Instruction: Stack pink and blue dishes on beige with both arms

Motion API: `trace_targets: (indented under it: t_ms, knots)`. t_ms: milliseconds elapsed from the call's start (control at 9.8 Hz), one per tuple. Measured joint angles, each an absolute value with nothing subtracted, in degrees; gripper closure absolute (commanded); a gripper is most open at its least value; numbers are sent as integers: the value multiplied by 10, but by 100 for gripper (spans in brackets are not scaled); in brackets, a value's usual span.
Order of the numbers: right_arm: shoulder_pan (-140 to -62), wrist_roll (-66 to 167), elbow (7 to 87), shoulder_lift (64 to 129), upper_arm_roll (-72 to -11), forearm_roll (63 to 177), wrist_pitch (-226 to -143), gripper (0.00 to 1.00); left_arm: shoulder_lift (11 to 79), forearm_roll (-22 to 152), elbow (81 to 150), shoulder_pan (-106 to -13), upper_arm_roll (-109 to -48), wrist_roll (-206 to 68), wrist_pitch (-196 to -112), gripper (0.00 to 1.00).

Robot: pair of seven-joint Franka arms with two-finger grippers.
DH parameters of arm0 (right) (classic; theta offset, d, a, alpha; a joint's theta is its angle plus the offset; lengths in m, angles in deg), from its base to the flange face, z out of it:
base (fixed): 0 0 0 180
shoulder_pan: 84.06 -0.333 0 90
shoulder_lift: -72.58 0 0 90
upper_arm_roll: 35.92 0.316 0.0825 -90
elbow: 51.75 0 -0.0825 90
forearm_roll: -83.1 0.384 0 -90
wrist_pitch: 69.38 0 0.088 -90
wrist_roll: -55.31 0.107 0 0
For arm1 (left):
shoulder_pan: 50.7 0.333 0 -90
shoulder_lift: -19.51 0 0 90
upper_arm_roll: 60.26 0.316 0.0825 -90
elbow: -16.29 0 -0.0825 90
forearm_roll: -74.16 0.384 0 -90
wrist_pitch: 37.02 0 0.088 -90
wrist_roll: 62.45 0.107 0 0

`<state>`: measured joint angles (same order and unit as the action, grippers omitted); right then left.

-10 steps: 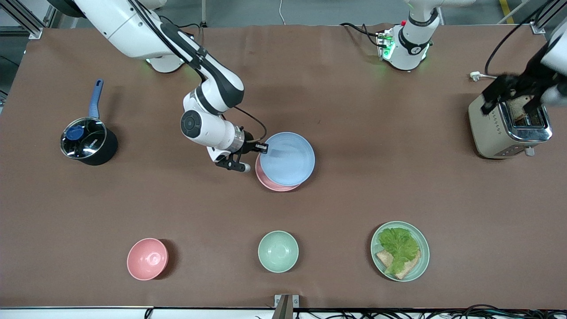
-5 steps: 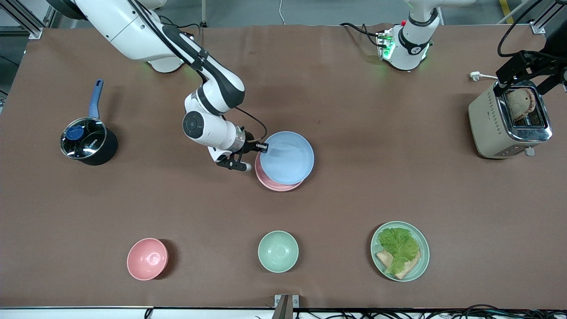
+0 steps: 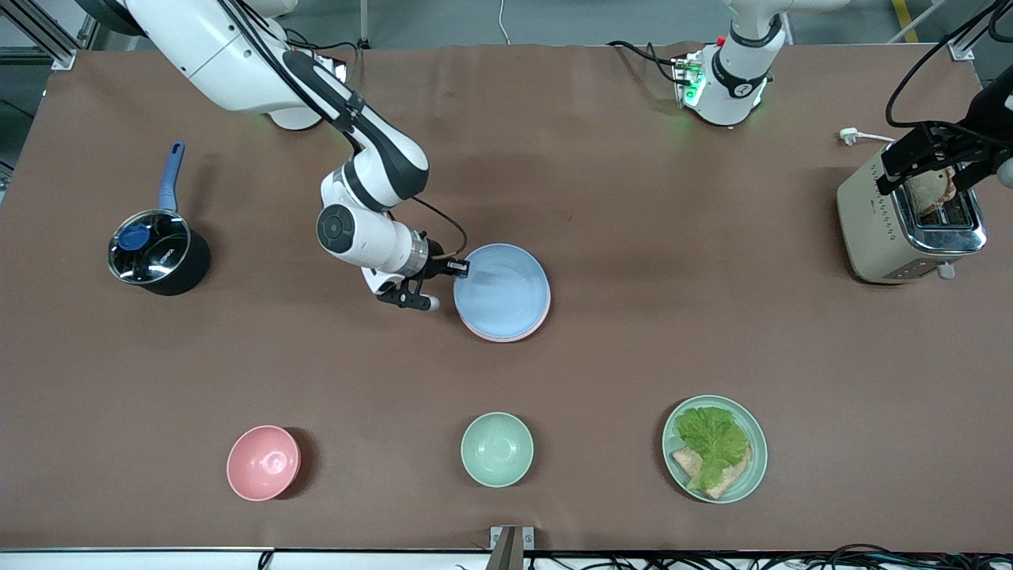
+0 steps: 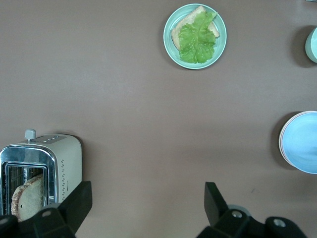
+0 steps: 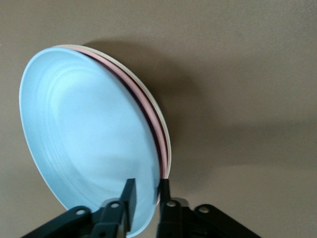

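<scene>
Plates sit stacked mid-bench. Nearest the front camera are a pink bowl (image 3: 263,463), a green bowl (image 3: 497,449) and a green plate (image 3: 715,449) with lettuce and bread. Farther back, the blue plate (image 3: 501,290) lies on the pink plate (image 5: 159,133), which lies on the beige plate (image 5: 167,130); only thin rims of the lower two show. The right hand (image 3: 439,283) is letting go of the blue plate's rim on the side toward the right arm's end, fingers opening. A pot (image 3: 157,253) stands at that end. The left hand (image 3: 926,162) hovers over the toaster (image 3: 910,226), fingers spread wide, holding nothing.
</scene>
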<state>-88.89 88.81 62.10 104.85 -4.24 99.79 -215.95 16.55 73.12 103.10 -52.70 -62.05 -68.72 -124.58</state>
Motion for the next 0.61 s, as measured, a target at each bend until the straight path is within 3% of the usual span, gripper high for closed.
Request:
trace_targets:
  t_ms: [306, 612]
  knots:
    - [-880, 887, 609, 1000, -44, 993, -2127, 0, 165, 732, 1031, -527, -621, -687, -1246, 0]
    - [-811, 885, 577, 848, -68, 874, -1938, 0, 165, 732, 1030, -527, -621, -669, -1244, 0]
